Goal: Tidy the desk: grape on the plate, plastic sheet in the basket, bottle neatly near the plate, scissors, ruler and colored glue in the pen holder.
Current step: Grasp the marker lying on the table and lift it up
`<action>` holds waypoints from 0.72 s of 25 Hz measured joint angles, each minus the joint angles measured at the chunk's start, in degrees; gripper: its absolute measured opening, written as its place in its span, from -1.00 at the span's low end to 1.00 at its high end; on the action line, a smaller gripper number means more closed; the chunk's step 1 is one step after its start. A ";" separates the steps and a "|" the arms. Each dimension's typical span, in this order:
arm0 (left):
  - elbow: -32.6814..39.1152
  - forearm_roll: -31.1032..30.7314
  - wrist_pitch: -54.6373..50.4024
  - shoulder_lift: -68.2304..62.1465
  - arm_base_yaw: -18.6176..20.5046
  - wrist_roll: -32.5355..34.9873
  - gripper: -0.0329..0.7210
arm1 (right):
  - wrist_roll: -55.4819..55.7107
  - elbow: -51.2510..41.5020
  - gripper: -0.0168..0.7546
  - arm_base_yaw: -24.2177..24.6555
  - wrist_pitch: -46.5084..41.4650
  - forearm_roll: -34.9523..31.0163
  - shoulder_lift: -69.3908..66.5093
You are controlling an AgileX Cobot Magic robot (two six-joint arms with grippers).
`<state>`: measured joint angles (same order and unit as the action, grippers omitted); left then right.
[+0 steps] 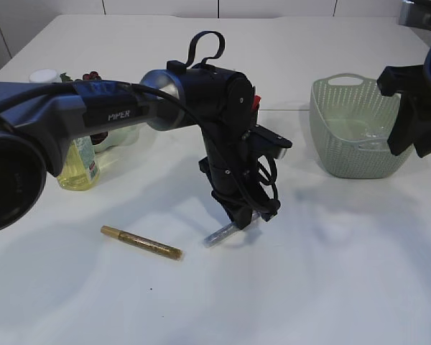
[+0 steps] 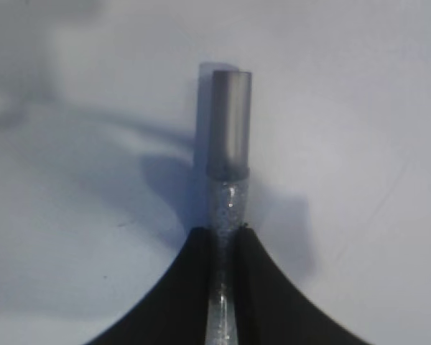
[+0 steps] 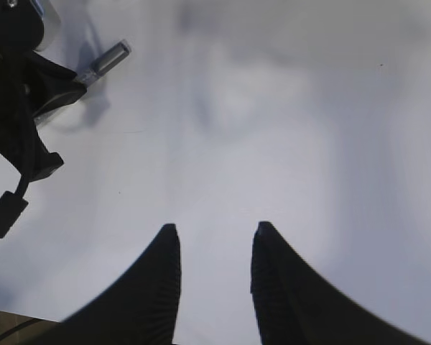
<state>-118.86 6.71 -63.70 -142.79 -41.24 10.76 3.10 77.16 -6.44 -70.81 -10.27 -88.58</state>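
Note:
My left gripper [image 2: 226,230] points down at the middle of the table [image 1: 323,273], shut on a silver glitter glue tube [image 2: 228,129]. The tube's capped end sticks out past the fingertips, low over the table [image 1: 219,235]. The right wrist view also shows that tube [image 3: 104,61]. A gold glue pen [image 1: 141,243] lies on the table to the left. A bottle [image 1: 79,165] of yellow liquid stands behind the left arm, and grapes [image 1: 92,75] lie at the far left. The green basket [image 1: 330,144] holds a clear plastic sheet [image 1: 359,129]. My right gripper [image 3: 214,230] hangs open and empty beside the basket. The ruler and pen holder are out of view.
A white cap [image 1: 43,75] shows at the far left behind the arm. The left arm's body [image 1: 72,115] blocks much of the left side of the exterior view. The table edge runs close along the bottom left of the right wrist view.

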 joint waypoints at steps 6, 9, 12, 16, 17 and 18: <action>0.00 -0.25 -1.98 0.00 0.00 0.00 -0.78 | -0.12 0.00 -0.23 0.00 0.00 0.00 0.00; -0.55 -0.48 -3.63 0.00 0.00 0.00 -0.78 | -0.12 0.00 -0.23 0.00 0.00 0.00 0.00; -1.47 -0.58 -5.33 0.00 0.00 -0.63 -0.78 | -0.12 0.00 -0.23 0.00 0.00 0.00 0.00; -1.61 -0.58 -5.91 0.11 0.00 -2.84 -0.78 | -0.12 0.00 -0.23 0.00 0.00 0.00 0.00; -1.61 -0.58 -5.89 0.24 0.00 -3.44 -0.78 | -0.12 0.00 -0.23 0.00 0.00 0.00 0.00; -1.61 -0.58 -5.89 0.48 0.00 -3.99 -0.78 | -0.12 0.00 -0.23 0.00 0.00 0.00 0.00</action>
<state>-120.47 6.13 -69.59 -142.31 -41.24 6.77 2.98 77.16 -6.44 -70.81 -10.27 -88.58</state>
